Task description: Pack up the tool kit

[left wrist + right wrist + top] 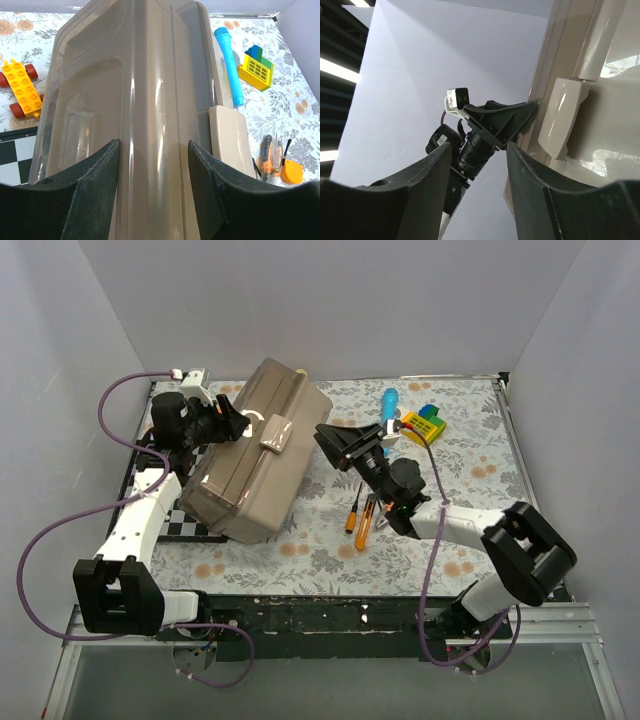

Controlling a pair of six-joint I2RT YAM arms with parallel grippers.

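Note:
The grey-brown toolbox (255, 455) lies closed and skewed on the left half of the mat, its tan latch (274, 432) facing right. My left gripper (232, 420) grips the box's far left edge. In the left wrist view its fingers (100, 190) straddle a long ridge of the lid (155, 75). My right gripper (335, 440) is open and empty beside the box's right side. Its view shows the box wall (600, 125) and latch (562, 117) to the right of the jaws. The orange-and-black-handled screwdrivers (362, 522) lie on the mat under the right arm and also show in the left wrist view (272, 157).
A blue cylindrical tool (390, 400) and a yellow toy block (423, 425) lie at the back right. A yellow toy car with red wheels (20, 90) sits left of the box. A chessboard (195, 520) lies under the box's near left corner. White walls enclose the table.

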